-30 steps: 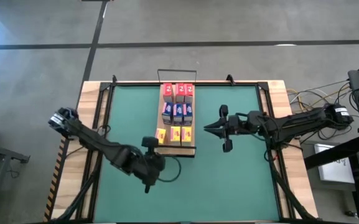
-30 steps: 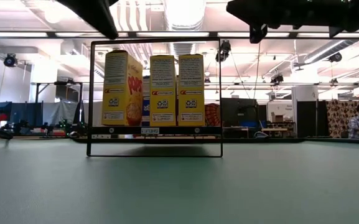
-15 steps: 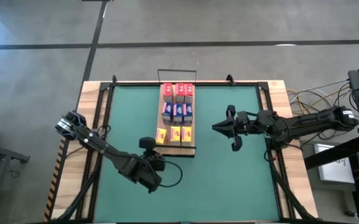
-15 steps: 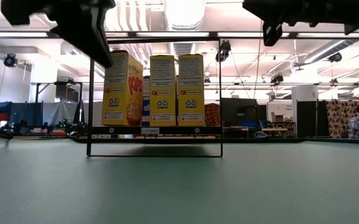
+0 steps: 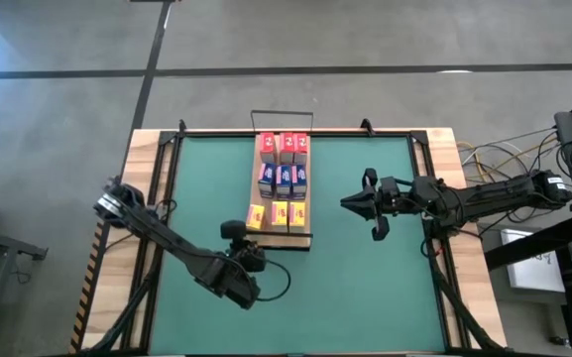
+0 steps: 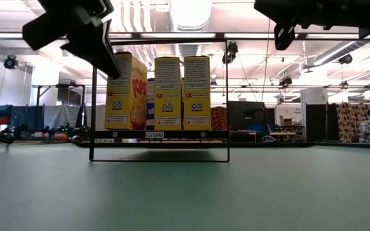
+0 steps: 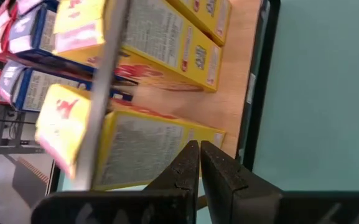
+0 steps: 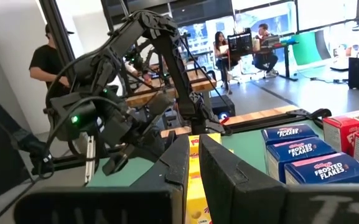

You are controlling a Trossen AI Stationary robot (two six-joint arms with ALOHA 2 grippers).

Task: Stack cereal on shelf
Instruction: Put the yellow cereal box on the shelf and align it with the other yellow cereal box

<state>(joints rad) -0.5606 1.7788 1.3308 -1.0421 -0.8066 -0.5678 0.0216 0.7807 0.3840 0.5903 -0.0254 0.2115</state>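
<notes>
Since a second ago the left hand [image 5: 238, 260] has been lowered a little near the shelf [image 5: 308, 220], and the right hand [image 5: 349, 202] pulled away rightward. Both are pressed together, empty. Nine cereal boxes [image 5: 284, 179] stand upright on the shelf at mid-desk: red, blue, yellow rows. Open green mat [image 5: 375, 288] is left on both sides.

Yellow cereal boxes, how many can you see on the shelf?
3. The yellow boxes stand in one row at the shelf end nearest the camera, in front of the blue row. None seem hidden.
</notes>
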